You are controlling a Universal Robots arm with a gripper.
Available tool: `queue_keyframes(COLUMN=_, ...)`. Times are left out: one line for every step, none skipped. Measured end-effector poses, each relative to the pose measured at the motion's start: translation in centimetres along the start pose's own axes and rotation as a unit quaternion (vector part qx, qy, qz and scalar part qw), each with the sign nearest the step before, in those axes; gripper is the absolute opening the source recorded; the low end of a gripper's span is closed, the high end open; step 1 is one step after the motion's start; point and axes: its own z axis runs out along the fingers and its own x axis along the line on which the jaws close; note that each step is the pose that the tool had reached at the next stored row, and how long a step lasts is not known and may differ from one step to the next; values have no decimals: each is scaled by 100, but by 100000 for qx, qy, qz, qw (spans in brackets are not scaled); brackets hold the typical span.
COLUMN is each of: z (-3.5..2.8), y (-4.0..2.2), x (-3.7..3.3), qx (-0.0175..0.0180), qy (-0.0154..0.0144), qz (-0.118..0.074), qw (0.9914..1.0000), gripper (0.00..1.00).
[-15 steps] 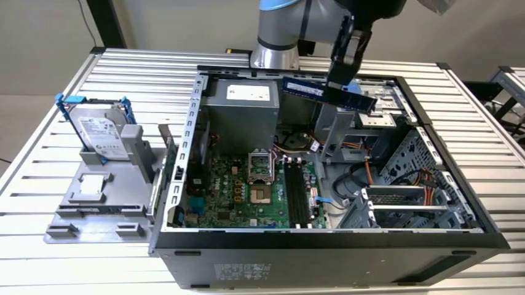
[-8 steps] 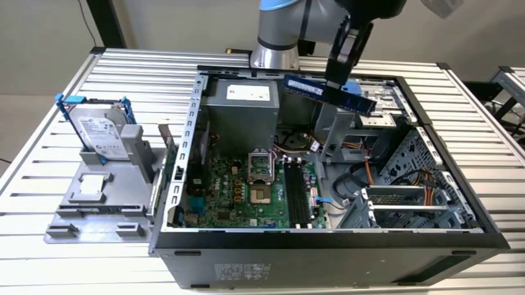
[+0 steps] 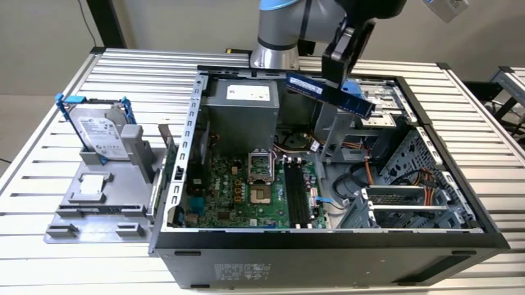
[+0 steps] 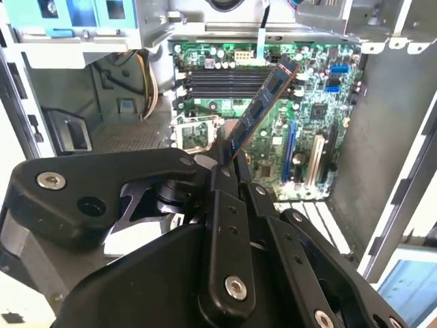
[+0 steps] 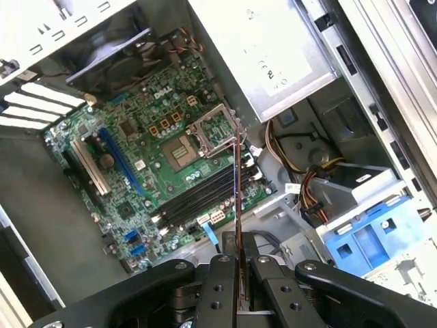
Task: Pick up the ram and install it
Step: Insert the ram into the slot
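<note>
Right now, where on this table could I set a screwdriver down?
Bare table slats lie behind the hard drive at the exterior view's left, and beside the case at that view's right. Inside the case is crowded: motherboard, cables, and the hand holding the ram above it.

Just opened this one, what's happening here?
The arm's tool is clamped on the ram, holding it tilted in the air above the open computer case. The stick is not yet seated: the black memory slots on the motherboard below sit empty. A hard drive stands outside the case.
</note>
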Motion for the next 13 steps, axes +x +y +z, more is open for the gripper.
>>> queue_keyframes(z=0, y=0, x=0, qx=-4, qy=-16, qz=703, qw=99998, gripper=0)
queue_keyframes(z=0, y=0, x=0, qx=-8, qy=-35, qz=1406, qw=99990, gripper=0)
queue_keyframes(z=0, y=0, x=0, qx=-10, qy=-50, qz=2106, qw=99978, gripper=0)
queue_keyframes(z=0, y=0, x=0, qx=-15, qy=-66, qz=2834, qw=99960, gripper=0)
queue_keyframes(z=0, y=0, x=0, qx=-24, qy=-85, qz=3550, qw=99937, gripper=0)
queue_keyframes(z=0, y=0, x=0, qx=-27, qy=-102, qz=4227, qw=99911, gripper=0)
queue_keyframes(z=0, y=0, x=0, qx=-35, qy=-123, qz=4938, qw=99878, gripper=0)
queue_keyframes(z=0, y=0, x=0, qx=-40, qy=-143, qz=5676, qw=99839, gripper=0)
queue_keyframes(z=0, y=0, x=0, qx=-47, qy=-160, qz=6362, qw=99797, gripper=0)
queue_keyframes(z=0, y=0, x=0, qx=-49, qy=-173, qz=7034, qw=99752, gripper=0)
queue_keyframes(z=0, y=0, x=0, qx=-56, qy=-191, qz=7720, qw=99701, gripper=0)
queue_keyframes(z=0, y=0, x=0, qx=-60, qy=-211, qz=8446, qw=99642, gripper=0)
queue_keyframes(z=0, y=0, x=0, qx=-70, qy=-230, qz=9141, qw=99581, gripper=0)
